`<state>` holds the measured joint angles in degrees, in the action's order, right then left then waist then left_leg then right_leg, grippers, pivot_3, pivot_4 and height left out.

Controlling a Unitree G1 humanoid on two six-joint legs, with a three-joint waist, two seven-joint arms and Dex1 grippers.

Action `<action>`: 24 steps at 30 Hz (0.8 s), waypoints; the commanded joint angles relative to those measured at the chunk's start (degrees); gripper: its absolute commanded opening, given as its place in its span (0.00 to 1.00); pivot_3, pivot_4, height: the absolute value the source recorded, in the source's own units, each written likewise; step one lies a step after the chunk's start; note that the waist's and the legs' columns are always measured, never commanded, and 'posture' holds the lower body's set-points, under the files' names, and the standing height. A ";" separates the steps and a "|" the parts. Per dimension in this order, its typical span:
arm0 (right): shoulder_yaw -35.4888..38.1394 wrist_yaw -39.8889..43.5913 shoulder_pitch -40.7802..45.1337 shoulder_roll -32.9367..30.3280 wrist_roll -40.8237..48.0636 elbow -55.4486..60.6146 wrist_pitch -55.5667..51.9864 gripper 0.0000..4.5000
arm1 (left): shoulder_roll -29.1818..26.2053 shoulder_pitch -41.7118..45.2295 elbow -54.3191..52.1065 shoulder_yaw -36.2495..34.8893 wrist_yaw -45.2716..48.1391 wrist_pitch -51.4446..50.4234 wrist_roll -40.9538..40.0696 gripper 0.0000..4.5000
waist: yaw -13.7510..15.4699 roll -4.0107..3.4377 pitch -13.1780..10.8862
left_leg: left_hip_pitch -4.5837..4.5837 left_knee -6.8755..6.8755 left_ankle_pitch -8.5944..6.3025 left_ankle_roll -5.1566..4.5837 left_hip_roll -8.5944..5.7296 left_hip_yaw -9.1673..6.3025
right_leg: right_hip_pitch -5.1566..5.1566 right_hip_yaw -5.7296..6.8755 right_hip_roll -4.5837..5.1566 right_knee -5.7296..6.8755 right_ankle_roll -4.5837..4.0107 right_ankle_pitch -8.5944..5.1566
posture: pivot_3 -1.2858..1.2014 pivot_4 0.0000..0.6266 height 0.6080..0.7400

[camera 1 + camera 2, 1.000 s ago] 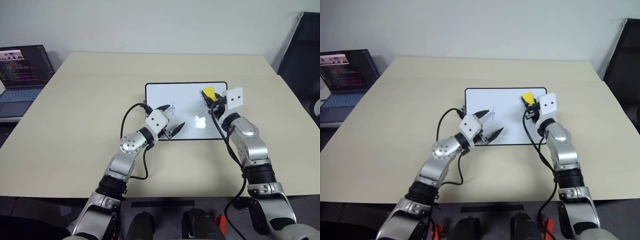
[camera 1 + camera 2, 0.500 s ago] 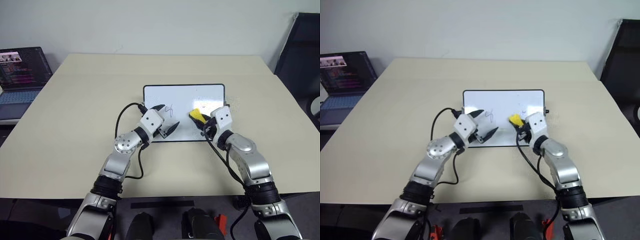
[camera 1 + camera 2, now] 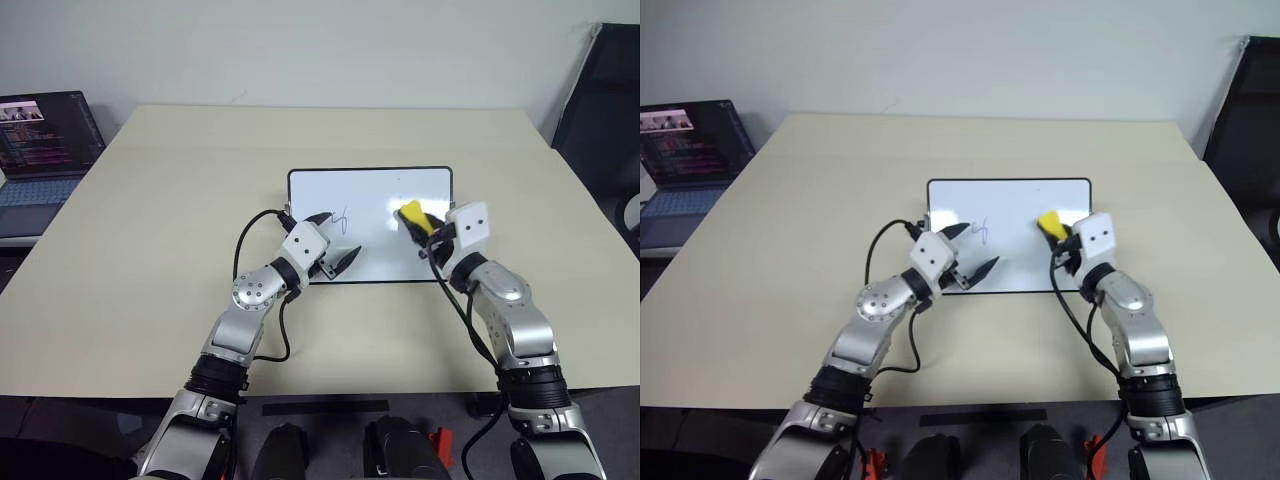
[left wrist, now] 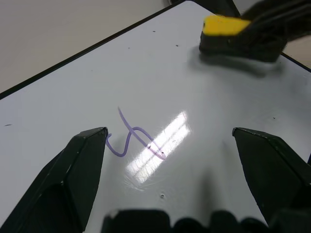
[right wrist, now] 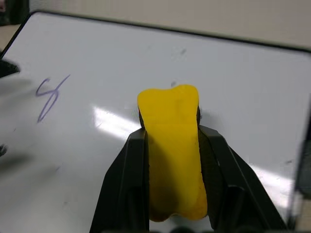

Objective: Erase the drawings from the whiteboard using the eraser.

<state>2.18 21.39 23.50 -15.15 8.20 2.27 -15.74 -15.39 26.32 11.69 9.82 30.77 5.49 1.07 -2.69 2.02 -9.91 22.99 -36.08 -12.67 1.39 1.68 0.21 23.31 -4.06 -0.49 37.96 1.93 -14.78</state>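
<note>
The whiteboard (image 3: 370, 195) lies flat in the middle of the table. One thin purple drawing (image 3: 342, 217) remains on its left half, also seen as a squiggle (image 4: 133, 138) in the left wrist view. My right gripper (image 3: 425, 228) is shut on the yellow eraser (image 3: 411, 214), which rests over the board's right half; the eraser (image 5: 172, 145) sits squeezed between the two fingers. My left gripper (image 3: 340, 237) stands open over the board's near left part, its fingertips either side of the drawing and holding nothing.
An open laptop (image 3: 45, 150) sits at the table's far left edge. A black chair (image 3: 600, 110) stands beyond the right side. The beige table (image 3: 150, 250) stretches wide around the board.
My right gripper swept the eraser from the board's far right toward the near middle, then back to the right. The left gripper stayed put.
</note>
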 commanded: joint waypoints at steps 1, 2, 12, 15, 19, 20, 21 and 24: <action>2.48 -2.55 2.63 -0.18 -0.79 -1.10 5.37 0.23 | 0.56 0.48 -2.17 0.39 0.17 1.37 -0.10 1.00 | -0.01 0.00 0.00 | 0.00 0.00 0.00 0.00 0.00 0.00 | 0.00 0.00 0.00 0.00 0.00 0.00 | 0.52 0.24 1.00; 1.94 -3.18 3.10 -0.68 -2.08 -2.94 5.09 0.23 | 0.62 0.66 -1.99 0.41 0.23 1.45 -0.10 1.00 | -0.02 0.00 0.00 | 0.00 0.00 0.00 0.00 0.00 -0.01 | 0.00 0.01 0.00 0.00 0.00 0.00 | 0.52 0.24 1.00; -3.83 -1.92 1.06 -1.21 -4.97 -6.26 -3.59 0.23 | 0.05 -1.25 -5.01 0.19 0.30 0.10 -0.02 1.00 | -0.19 0.01 0.02 | -0.09 -0.02 0.00 0.00 0.02 0.03 | -0.05 -0.04 0.00 0.05 -0.01 0.00 | 0.52 0.24 1.00; -6.90 0.83 -1.88 -1.13 -5.02 -3.11 -3.32 0.23 | -0.41 -2.16 -6.24 -0.01 0.21 -0.55 -0.01 1.00 | -0.31 0.01 0.04 | -0.14 -0.03 0.00 0.00 0.03 0.02 | -0.08 -0.04 -0.01 0.08 -0.01 0.00 | 0.52 0.24 1.00; -10.14 4.11 -4.12 -1.57 -5.05 0.85 -2.74 0.23 | -0.76 -2.22 -6.47 -0.38 0.03 -1.09 -0.08 1.00 | -0.61 0.01 0.03 | -0.15 -0.06 0.00 -0.01 0.03 0.02 | -0.10 -0.04 -0.02 0.11 -0.01 0.01 | 0.52 0.24 1.00; -10.60 4.65 -4.35 -1.75 -5.12 1.41 -2.69 0.23 | -0.81 -2.22 -6.53 -0.41 -0.01 -1.23 -0.10 1.00 | -0.62 0.01 0.03 | -0.16 -0.06 0.00 -0.01 0.04 0.02 | -0.10 -0.05 -0.02 0.11 -0.01 0.02 | 0.52 0.24 1.00; -10.73 4.86 -4.46 -1.84 -5.11 1.70 -2.88 0.23 | -0.84 -2.18 -6.45 -0.43 -0.05 -1.32 -0.11 1.00 | -0.62 0.01 0.03 | -0.16 -0.06 0.01 -0.01 0.03 0.01 | -0.10 -0.03 -0.02 0.11 -0.01 0.02 | 0.52 0.24 1.00; -9.34 3.99 -3.94 -1.96 -5.06 1.24 -2.29 0.23 | -0.85 -2.46 -6.71 -0.34 -0.06 -1.70 -0.14 1.00 | -0.54 0.02 0.03 | -0.13 -0.06 0.01 -0.01 0.03 0.00 | -0.09 -0.02 -0.02 0.08 -0.01 0.02 | 0.52 0.24 1.00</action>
<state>-8.29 25.91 19.16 -16.69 3.38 2.93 -17.93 -16.06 23.79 7.43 9.81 30.81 3.66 1.10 -3.23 2.04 -9.88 22.86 -36.14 -12.66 1.38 1.70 0.21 23.22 -4.08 -0.51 38.03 1.92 -14.76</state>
